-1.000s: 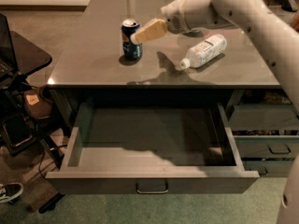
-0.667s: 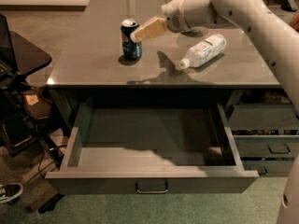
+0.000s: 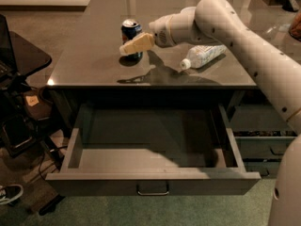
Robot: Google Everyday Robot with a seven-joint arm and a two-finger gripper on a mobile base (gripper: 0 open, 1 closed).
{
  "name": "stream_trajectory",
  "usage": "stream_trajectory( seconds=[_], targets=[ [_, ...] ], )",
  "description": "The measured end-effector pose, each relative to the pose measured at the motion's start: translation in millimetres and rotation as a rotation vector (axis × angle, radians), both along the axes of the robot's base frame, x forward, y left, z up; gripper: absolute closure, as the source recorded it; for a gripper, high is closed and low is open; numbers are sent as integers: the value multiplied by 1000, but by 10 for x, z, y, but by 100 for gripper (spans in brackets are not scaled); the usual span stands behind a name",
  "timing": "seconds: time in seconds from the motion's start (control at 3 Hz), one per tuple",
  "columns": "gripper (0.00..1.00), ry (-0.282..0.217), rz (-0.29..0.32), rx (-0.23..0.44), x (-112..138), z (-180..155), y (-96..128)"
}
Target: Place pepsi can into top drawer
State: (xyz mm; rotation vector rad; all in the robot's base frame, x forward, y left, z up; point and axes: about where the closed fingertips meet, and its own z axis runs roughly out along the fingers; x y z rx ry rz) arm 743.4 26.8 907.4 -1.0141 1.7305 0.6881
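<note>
The pepsi can (image 3: 131,30) stands upright on the grey tabletop (image 3: 89,67), left of centre and well back from the near edge, its silver top showing and its lower part covered by the hand (image 3: 127,47). The hand reaches in from the right at the end of the white arm (image 3: 235,34) and lies across the near side of the can at about mid-height, its pale tip pointing left and slightly down; whether the hand is spread, pressed together or pinching the can cannot be told from this view. A white plastic bottle (image 3: 205,56) lies on its side to the right of the can, cap end toward the near left, apart from both can and hand. Below the near edge of the tabletop the top drawer (image 3: 155,183) is pulled wide open toward the viewer, with a small metal loop handle (image 3: 153,190) at the centre of its flat front. Narrower grey drawers (image 3: 263,147) sit to the right of it, and a dark stand (image 3: 23,55) is at the far left
</note>
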Motion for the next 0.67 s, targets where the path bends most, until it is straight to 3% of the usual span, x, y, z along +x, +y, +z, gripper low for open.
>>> stream_trajectory(
  seconds=[0.33, 0.67],
  targets=[
    [0, 0, 0, 0, 0, 0, 1],
    [0, -3, -14, 42, 70, 25, 139]
  ],
)
